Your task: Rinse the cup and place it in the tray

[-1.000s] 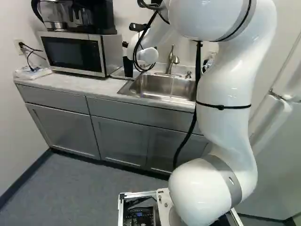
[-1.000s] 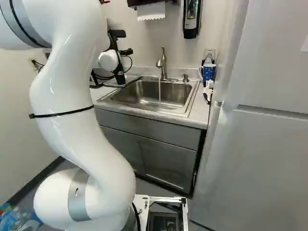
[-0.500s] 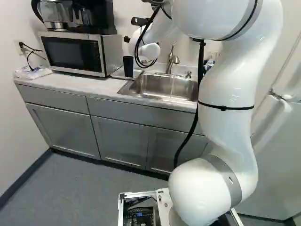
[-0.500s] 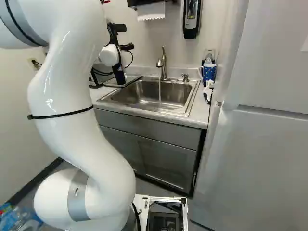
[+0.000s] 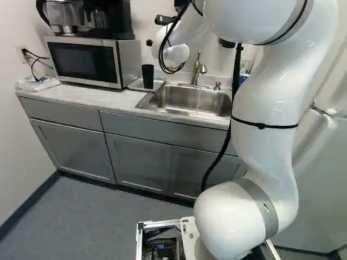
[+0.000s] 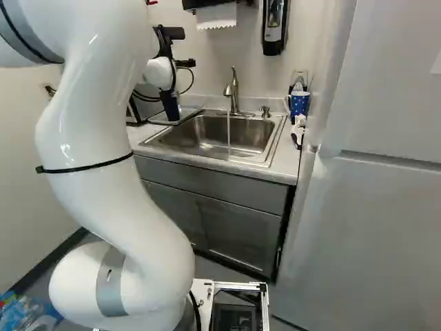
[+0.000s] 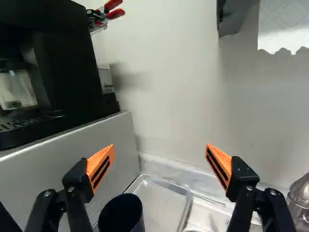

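My gripper (image 6: 185,63) is beside the white wrist, above the counter left of the sink. Seen in the wrist view, the gripper (image 7: 160,150) holds its orange-padded fingers wide apart, with nothing between them. The dark cup (image 5: 148,76) stands upright in the shallow metal tray (image 7: 166,205), near its microwave side. From the wrist, the cup (image 7: 121,212) shows its round dark mouth, below and ahead of the gripper and apart from the fingers. Water runs from the faucet (image 6: 233,89) into the sink (image 6: 213,134).
The microwave (image 5: 87,61) carries a black coffee maker (image 5: 108,19) close beside the gripper. A paper towel holder (image 6: 216,15) and soap dispenser (image 6: 274,26) hang on the wall. A blue mug (image 6: 299,103) sits right of the sink, and a white fridge (image 6: 379,207) stands at the right.
The arm has risen and shifted slightly right in the left base view, away from the cup, which now shows more fully there. The cup and the base have stayed put.
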{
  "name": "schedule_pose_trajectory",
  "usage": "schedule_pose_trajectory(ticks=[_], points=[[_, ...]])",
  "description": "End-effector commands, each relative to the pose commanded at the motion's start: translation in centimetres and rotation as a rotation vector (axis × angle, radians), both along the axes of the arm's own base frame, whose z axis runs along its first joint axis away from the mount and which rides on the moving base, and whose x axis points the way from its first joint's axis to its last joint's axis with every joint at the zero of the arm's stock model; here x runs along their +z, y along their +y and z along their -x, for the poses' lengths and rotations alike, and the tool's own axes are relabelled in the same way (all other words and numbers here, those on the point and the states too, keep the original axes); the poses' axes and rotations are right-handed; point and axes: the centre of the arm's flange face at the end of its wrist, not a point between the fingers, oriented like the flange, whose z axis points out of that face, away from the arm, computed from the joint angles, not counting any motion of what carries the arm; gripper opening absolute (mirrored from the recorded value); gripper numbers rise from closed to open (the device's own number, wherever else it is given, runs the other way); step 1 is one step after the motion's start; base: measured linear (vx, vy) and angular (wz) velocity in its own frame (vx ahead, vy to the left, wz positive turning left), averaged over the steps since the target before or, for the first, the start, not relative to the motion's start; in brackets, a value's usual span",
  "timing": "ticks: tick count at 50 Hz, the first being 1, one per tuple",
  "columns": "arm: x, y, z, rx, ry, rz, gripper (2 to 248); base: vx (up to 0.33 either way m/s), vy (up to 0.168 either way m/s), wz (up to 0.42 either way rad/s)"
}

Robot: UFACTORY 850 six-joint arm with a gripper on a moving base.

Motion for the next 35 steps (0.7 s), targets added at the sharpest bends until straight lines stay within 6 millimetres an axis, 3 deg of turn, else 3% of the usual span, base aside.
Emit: schedule_pose_trajectory(ticks=[35], points=[[2.9,-4.6,0.8,-0.068,0.063,0.008,247,0.000,0.000,0.000]])
